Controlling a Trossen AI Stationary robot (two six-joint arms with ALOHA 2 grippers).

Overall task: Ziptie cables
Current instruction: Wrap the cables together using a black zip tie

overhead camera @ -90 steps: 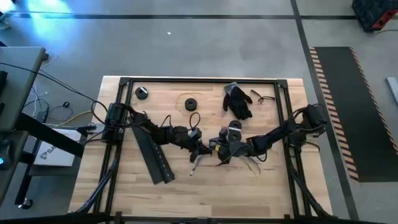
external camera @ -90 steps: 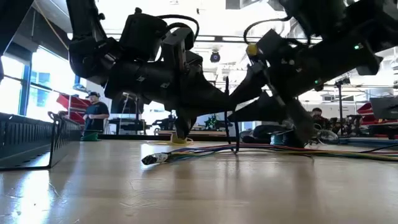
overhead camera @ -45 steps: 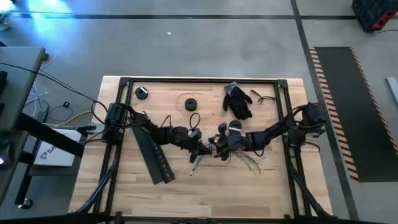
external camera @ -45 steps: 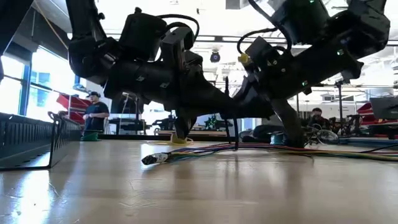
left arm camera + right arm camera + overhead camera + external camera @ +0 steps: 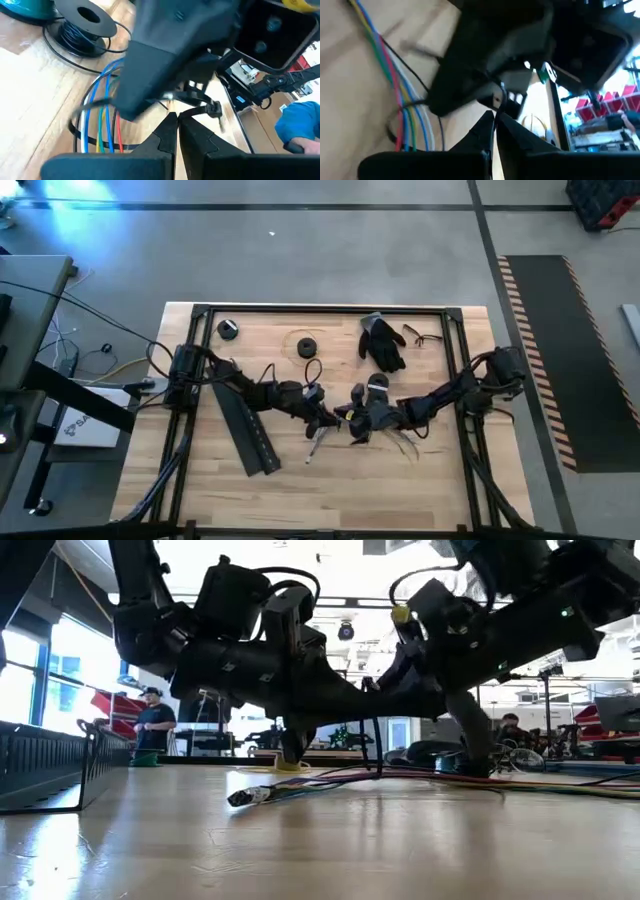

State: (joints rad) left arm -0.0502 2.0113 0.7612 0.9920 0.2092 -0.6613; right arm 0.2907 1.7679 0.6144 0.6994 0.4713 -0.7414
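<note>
The cables (image 5: pixel 395 442), thin blue, green, yellow and red wires (image 5: pixel 102 125), lie along the table's middle, with a connector end (image 5: pixel 250 795) toward the near side. A thin black ziptie (image 5: pixel 212 107) runs around them, and its strap stands up from the bundle (image 5: pixel 379 745). My left gripper (image 5: pixel 328 421) and my right gripper (image 5: pixel 347 423) meet tip to tip just above the cables' left part. Both are shut. Each wrist view is largely filled by the other gripper's body. My left gripper (image 5: pixel 176 120) is shut with its fingertips at a piece of the ziptie's strap (image 5: pixel 192 111) near the head. The right gripper's body hides part of the strap. My right gripper (image 5: pixel 493 120) pinches the thin black ziptie strap (image 5: pixel 501 100) at its fingertips, and the strap rises from them, clear of the table.
A long black slotted duct strip (image 5: pixel 250 430) lies left of the grippers. Two small black spools (image 5: pixel 228 329) (image 5: pixel 306 347), a black glove (image 5: pixel 383 342) and glasses (image 5: pixel 420 335) lie toward the far edge. A black frame rail (image 5: pixel 320 308) borders the table.
My right gripper went a little toward the far edge and the left gripper, then came back, and now lies more level, right against the left gripper's tips. The cables have stayed flat on the table.
</note>
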